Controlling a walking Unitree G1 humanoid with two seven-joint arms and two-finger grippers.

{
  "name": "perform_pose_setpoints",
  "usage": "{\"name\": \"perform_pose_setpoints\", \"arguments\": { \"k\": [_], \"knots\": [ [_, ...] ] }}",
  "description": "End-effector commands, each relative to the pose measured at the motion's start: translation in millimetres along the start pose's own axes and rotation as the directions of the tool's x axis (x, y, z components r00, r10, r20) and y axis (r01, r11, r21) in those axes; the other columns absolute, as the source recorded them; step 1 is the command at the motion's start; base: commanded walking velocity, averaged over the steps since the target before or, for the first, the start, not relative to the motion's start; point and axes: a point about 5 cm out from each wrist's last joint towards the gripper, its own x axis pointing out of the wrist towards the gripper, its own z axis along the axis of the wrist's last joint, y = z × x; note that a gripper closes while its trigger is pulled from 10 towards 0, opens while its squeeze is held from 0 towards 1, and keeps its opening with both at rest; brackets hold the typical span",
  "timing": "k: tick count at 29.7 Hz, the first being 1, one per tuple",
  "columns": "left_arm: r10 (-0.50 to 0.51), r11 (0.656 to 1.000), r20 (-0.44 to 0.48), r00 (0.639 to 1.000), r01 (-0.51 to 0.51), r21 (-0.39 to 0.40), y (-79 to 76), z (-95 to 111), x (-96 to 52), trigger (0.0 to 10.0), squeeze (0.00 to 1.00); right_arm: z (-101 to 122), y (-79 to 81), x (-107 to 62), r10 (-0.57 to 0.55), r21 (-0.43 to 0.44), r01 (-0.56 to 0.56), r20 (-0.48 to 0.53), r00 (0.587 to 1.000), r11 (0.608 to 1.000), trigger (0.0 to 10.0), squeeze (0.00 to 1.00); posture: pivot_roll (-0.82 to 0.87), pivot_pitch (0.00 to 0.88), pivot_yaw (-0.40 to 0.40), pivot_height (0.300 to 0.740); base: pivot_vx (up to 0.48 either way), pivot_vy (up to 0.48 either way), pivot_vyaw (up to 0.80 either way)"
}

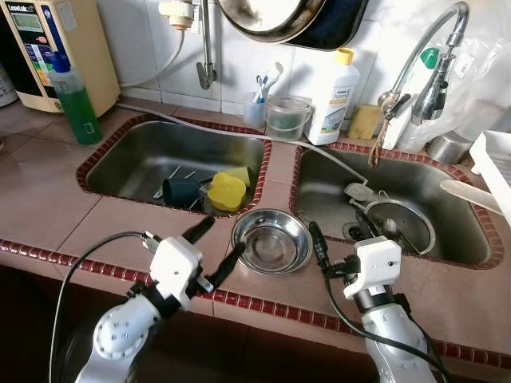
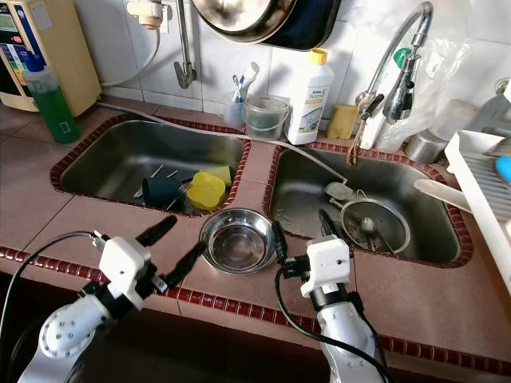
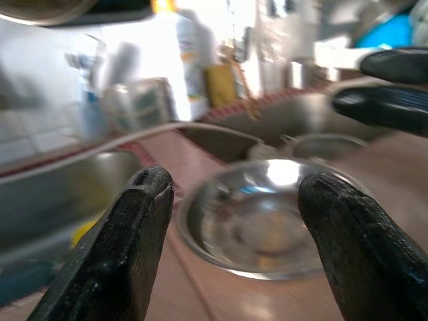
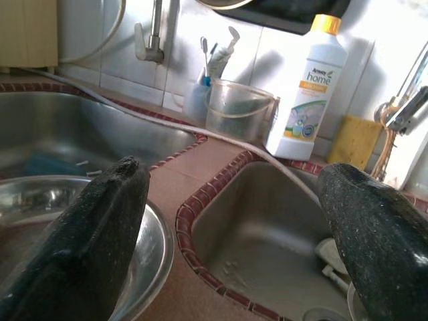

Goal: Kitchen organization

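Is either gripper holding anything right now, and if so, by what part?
Nothing is held. The left gripper and right gripper are both open, flanking the steel bowl on the counter without touching it.

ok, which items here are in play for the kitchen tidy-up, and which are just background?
In play:
steel bowl on the counter between the sinks
left hand, open, beside the bowl
right hand, open, on its other side

Background:
green bottle
white detergent bottle
yellow sponge
faucet
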Motion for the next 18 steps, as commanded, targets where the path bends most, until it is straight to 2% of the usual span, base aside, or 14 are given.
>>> {"name": "perform_pose_setpoints", "arguments": {
  "k": [1,10,18],
  "knots": [
    [-0.036,0.999,0.011,0.999,0.036,0.005,-4.8,2.5,-1.0,10.0,0.00,3.9,-2.7,-0.3,-0.018,0.002,0.018,0.010,1.000,1.000,10.0,0.00,-0.13,0.027,-0.036,0.740,0.000,0.000,0.00],
    [-0.088,0.996,0.005,0.996,0.088,-0.002,-12.0,3.5,-6.6,10.0,0.00,5.1,-1.2,-2.8,-0.022,0.019,0.022,0.006,1.000,1.000,10.0,0.00,-0.13,0.024,-0.027,0.740,0.000,0.000,0.00],
    [-0.095,0.995,0.013,0.995,0.095,-0.008,-16.2,6.6,-7.3,10.0,0.00,5.1,-4.6,4.3,-0.060,0.114,0.063,-0.027,0.998,0.992,10.0,0.00,-0.12,0.036,-0.035,0.740,0.000,0.000,0.00]
  ]
}}
